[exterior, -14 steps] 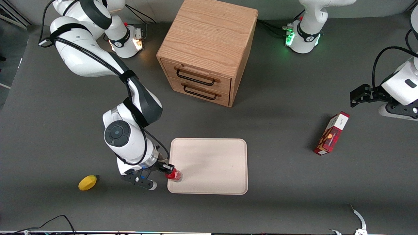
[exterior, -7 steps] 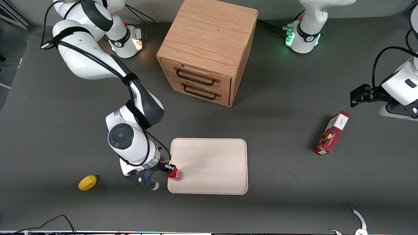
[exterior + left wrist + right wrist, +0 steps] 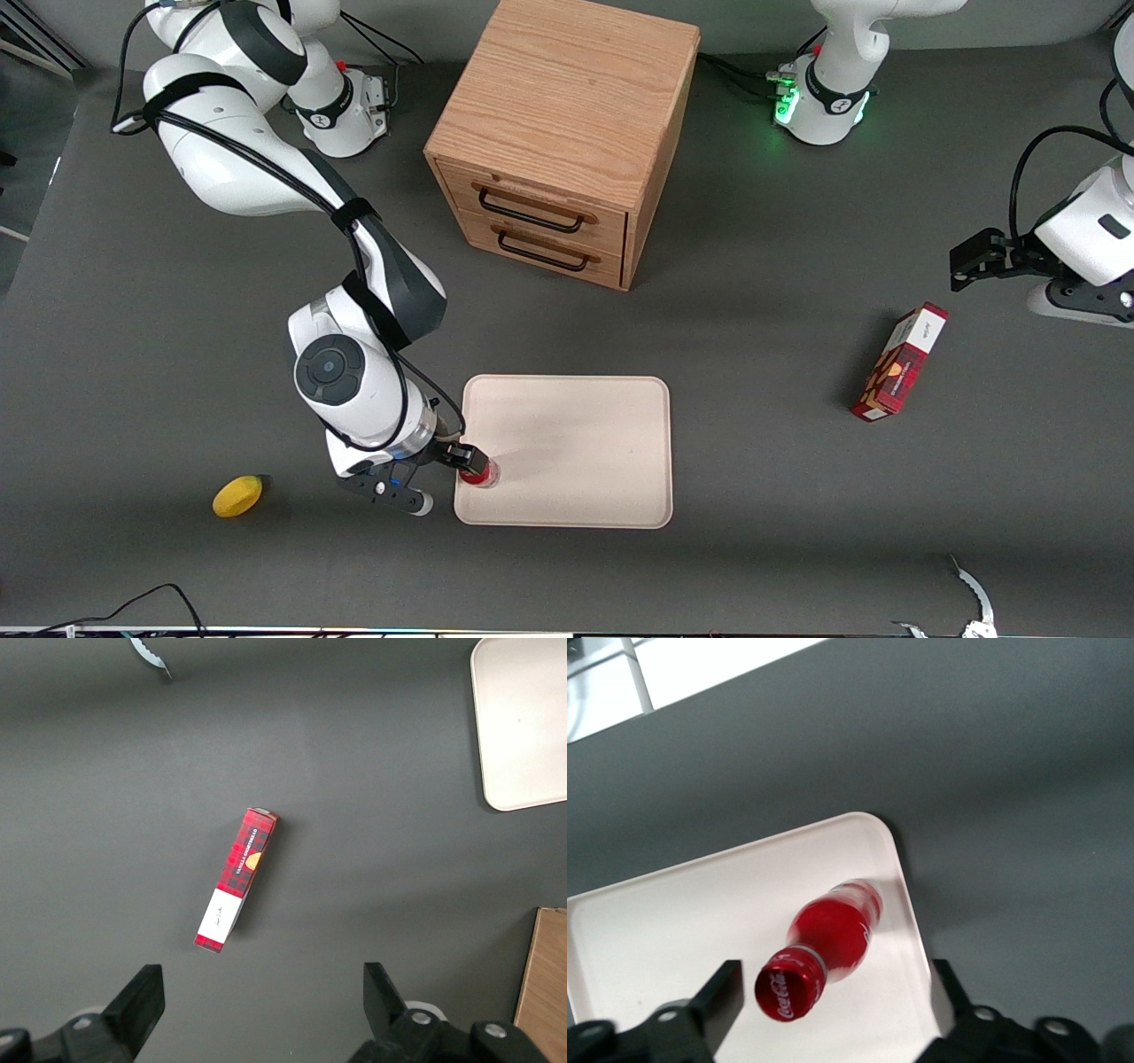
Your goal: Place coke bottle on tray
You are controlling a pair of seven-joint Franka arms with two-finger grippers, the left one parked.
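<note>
The coke bottle point(image 3: 479, 475), small and red with a red cap, stands on the cream tray point(image 3: 576, 452) at the tray corner that is nearer the front camera and toward the working arm's end. In the right wrist view the bottle point(image 3: 828, 943) stands inside the tray's rim point(image 3: 908, 895) with its cap up. My right gripper point(image 3: 469, 462) hovers over the bottle. It is open: its fingers point(image 3: 725, 992) stand wide apart on either side of the cap and touch nothing.
A yellow fruit point(image 3: 237, 496) lies on the table toward the working arm's end. A wooden two-drawer cabinet point(image 3: 558, 133) stands farther from the front camera than the tray. A red plaid box point(image 3: 899, 363) lies toward the parked arm's end and shows in the left wrist view point(image 3: 235, 881).
The arm opened its gripper over the bottle. The light on the working arm's base went out.
</note>
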